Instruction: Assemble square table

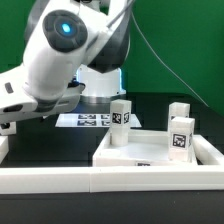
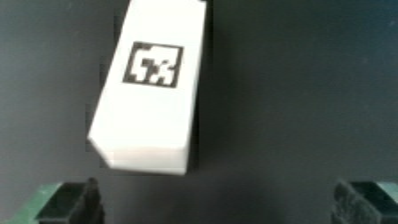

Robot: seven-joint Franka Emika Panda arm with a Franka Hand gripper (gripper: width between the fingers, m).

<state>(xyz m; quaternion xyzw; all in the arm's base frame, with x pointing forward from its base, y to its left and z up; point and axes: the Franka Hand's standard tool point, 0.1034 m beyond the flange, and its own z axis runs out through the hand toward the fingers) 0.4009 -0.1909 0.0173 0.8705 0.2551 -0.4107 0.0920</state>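
While hovering over black table surface (image 2: 267, 60), keeping my gripper (image 2: 222, 200) spread wide, fingers (image 2: 71, 200) gripping nothing. One white leg (image 2: 155, 85) lying flat below me in wrist view, tag facing up, ahead of fingertips, not touching them. In exterior view, my arm (image 1: 55, 50) filling exterior view's left. Tabletop (image 1: 150, 155) sitting at exterior view's right, rim up. Three legs standing upright on it: one (image 1: 121, 123) at its far edge, two (image 1: 181, 135) toward exterior view's right. Marker board (image 1: 85, 119) lying behind.
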